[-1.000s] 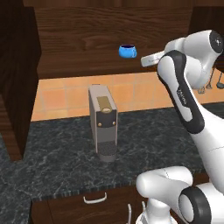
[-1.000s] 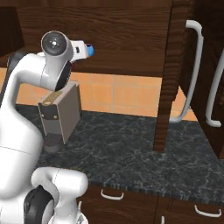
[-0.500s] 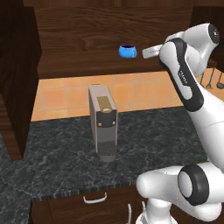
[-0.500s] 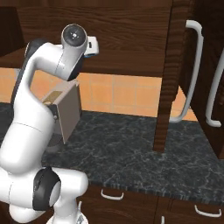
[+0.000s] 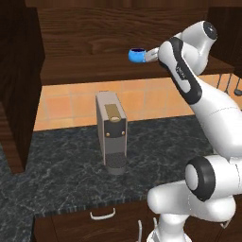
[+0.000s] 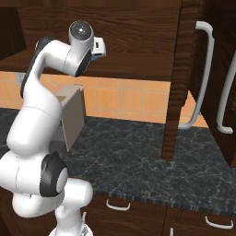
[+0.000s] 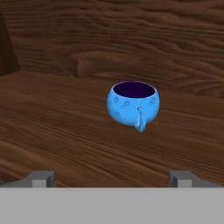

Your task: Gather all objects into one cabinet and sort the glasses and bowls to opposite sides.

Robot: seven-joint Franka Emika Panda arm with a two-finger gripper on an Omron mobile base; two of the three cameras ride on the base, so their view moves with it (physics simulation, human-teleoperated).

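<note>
On the far left, a dark wood cabinet side (image 5: 19, 85) hangs over the left end of the dark speckled desk (image 5: 66, 175). Moving right, a grey box-shaped coffee machine (image 5: 111, 132) stands upright on the desk, near the middle, in front of the orange tiled wall (image 5: 142, 99). Above it runs the open shelf of the dark brown cabinet (image 5: 94, 71). The bright blue cup (image 5: 136, 55) sits upright on that shelf, right of the machine's line, apart from the back wall. In the hand view the same cup (image 7: 133, 105) stands on the wood grain with its handle turned toward the camera and its inside dark.

Just to the right of the cup, the gripper (image 5: 152, 55) points at it from the near side of the shelf. The jaws stand wide apart; the two finger tips (image 7: 43, 178) flank the bottom of the hand view with the cup between their lines but farther in, not touched.

Farther right, metal utensils (image 5: 228, 85) hang below the cabinet edge. In the right base view, a tall door with a pale curved handle (image 6: 198, 78) stands at the far right.
</note>
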